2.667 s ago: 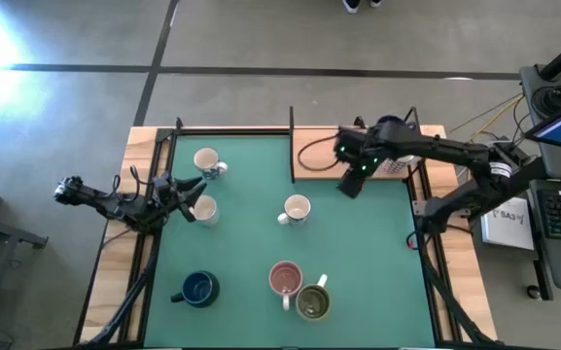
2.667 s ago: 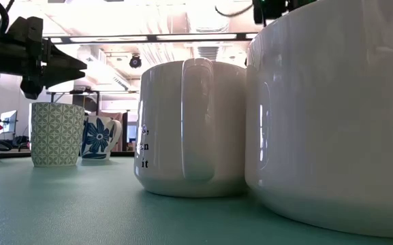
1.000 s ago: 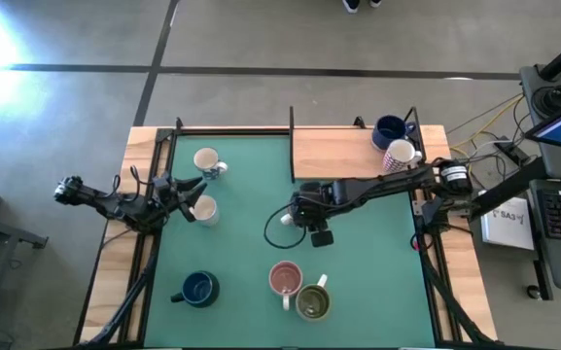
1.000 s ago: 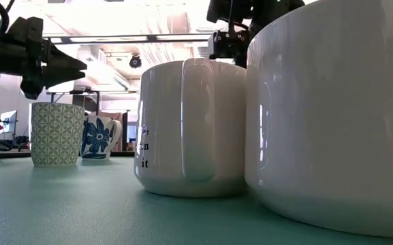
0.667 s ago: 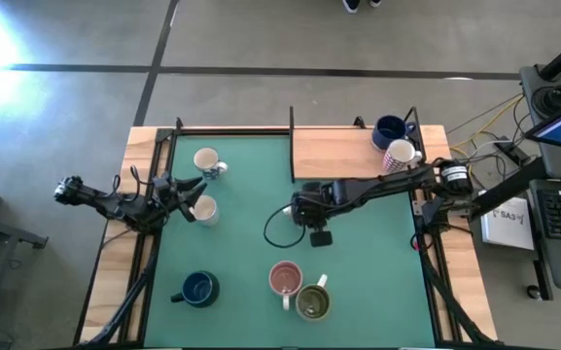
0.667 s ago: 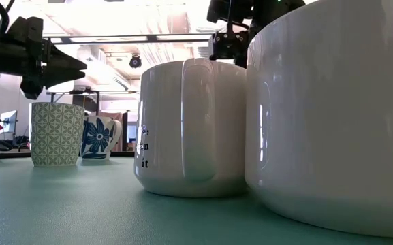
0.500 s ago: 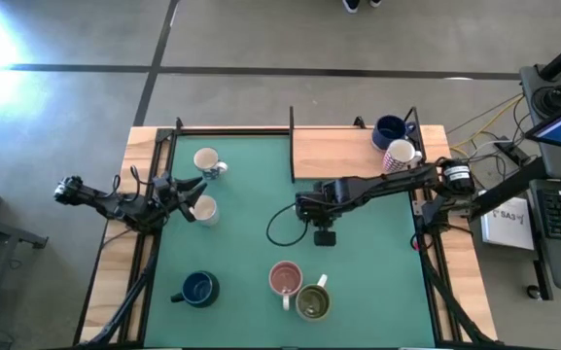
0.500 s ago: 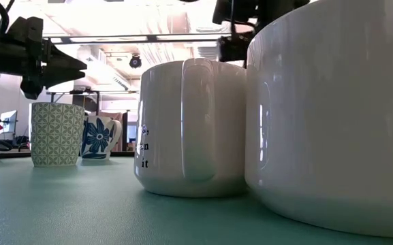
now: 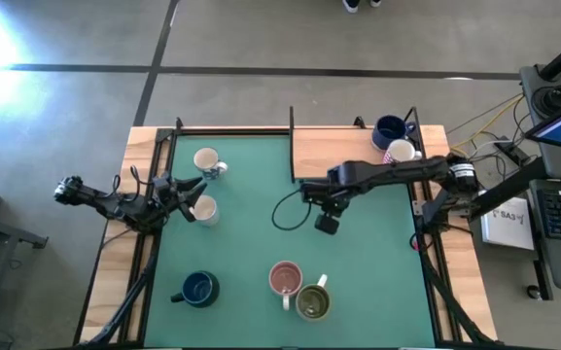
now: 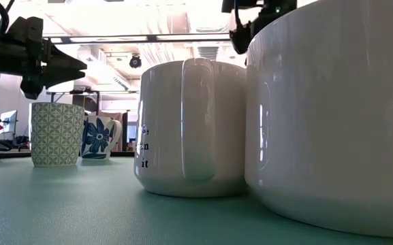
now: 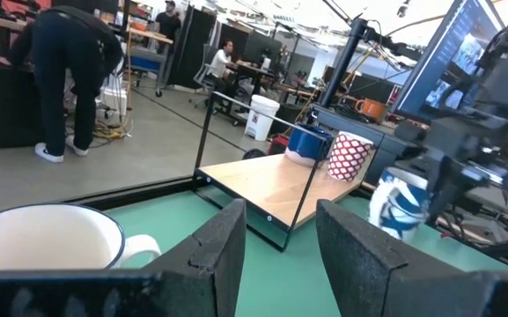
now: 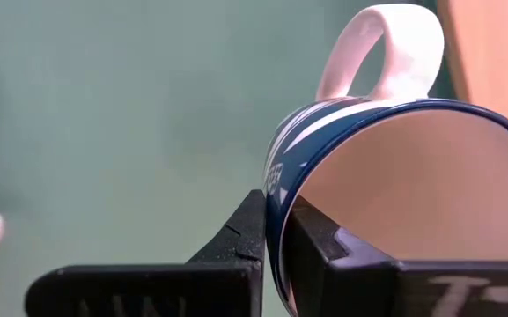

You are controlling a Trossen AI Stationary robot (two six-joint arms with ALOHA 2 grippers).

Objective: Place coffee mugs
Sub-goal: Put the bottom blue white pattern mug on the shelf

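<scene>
My right gripper (image 9: 311,197) hangs over the middle of the green mat, shut on a blue-and-white mug (image 12: 350,132) with a white handle (image 12: 386,40). The arm hides this mug in the high view, but it shows far off in the left wrist view (image 11: 399,204). My left gripper (image 9: 191,192) waits open at the mat's left side, beside a cream mug (image 9: 205,209) that stands on its base. Another cream mug (image 9: 207,160) stands farther back. A dark blue mug (image 9: 199,288), a pink mug (image 9: 285,278) and an olive mug (image 9: 312,302) stand near the front. My right gripper pinches the mug's wall at the blue rim (image 12: 273,198), about a quarter turn round from the handle. One finger (image 12: 311,233) is inside the cup and one finger (image 12: 243,238) is outside. The mug is lifted clear of the mat and tilted, with its mouth toward the wrist camera.
A wooden board (image 9: 333,154) lies at the far right, behind a thin black frame (image 9: 292,146). A dark blue mug (image 9: 390,129) and a dotted mug (image 9: 401,151) stand on it. A black cable (image 9: 280,209) loops below my right arm. People stand in the room beyond.
My right gripper, shut on the blue-and-white mug, has come lower and moved away from the table's far right, away from the wooden board. The mug has come up off the middle of the mat, and the cable loop has followed the gripper.
</scene>
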